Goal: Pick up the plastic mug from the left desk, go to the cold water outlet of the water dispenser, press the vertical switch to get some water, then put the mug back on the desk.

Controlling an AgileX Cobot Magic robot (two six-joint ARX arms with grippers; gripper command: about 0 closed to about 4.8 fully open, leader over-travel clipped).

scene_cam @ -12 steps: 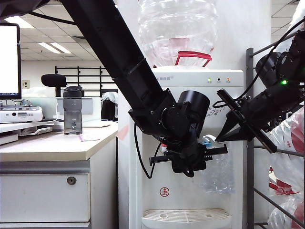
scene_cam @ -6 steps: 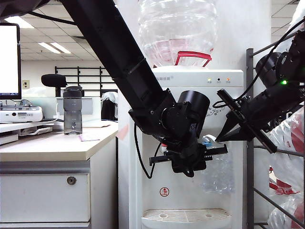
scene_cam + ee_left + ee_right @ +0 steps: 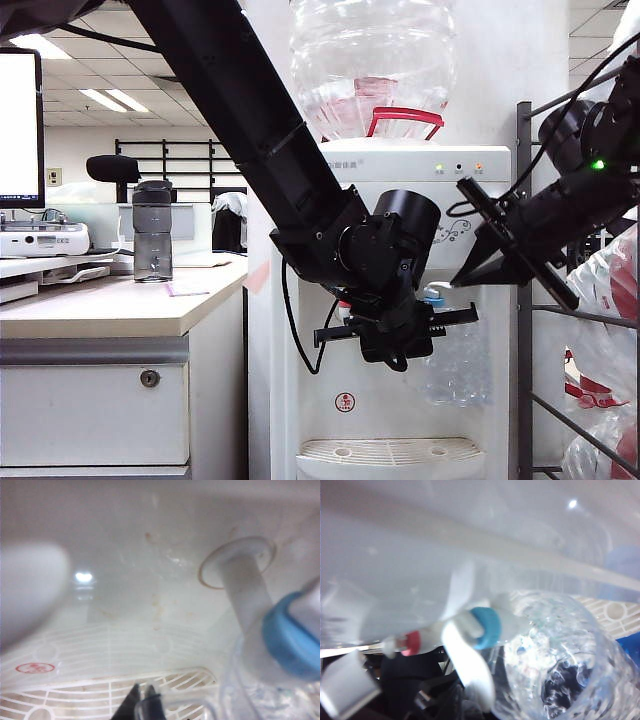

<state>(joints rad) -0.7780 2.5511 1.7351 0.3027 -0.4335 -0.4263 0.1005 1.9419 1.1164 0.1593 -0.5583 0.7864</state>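
1. Jaws: left gripper (image 3: 400, 335) clamped together on the thin handle of the plastic mug (image 3: 455, 360); right gripper (image 3: 470, 275) tapering to a point with fingers together, holding nothing.
2. Far left, exterior view: left desk (image 3: 110, 310), pale top, off-white drawer front with small round lock; dark grey bottle (image 3: 152, 232) upright on its surface, well apart from the mug.
3. Centre: left arm reaching down from upper left across the front of the water dispenser (image 3: 390, 420); left gripper held level in front of the taps.
4. Right of centre: plastic mug hanging upright beneath the cold water outlet (image 3: 436, 296), above the slotted drip tray (image 3: 390, 458), clear of it.
5. Right: right gripper slanting down from the right, tip just beside the blue-collared tap.
6. Left wrist view: blue collar (image 3: 290, 640) directly above the mug rim (image 3: 260, 700); handle between dark fingertips (image 3: 131, 707).
7. Right wrist view: vertical switch (image 3: 467, 665), white, beside the blue collar; mug mouth (image 3: 555, 660) below; red-collared tap (image 3: 410, 642) beyond.
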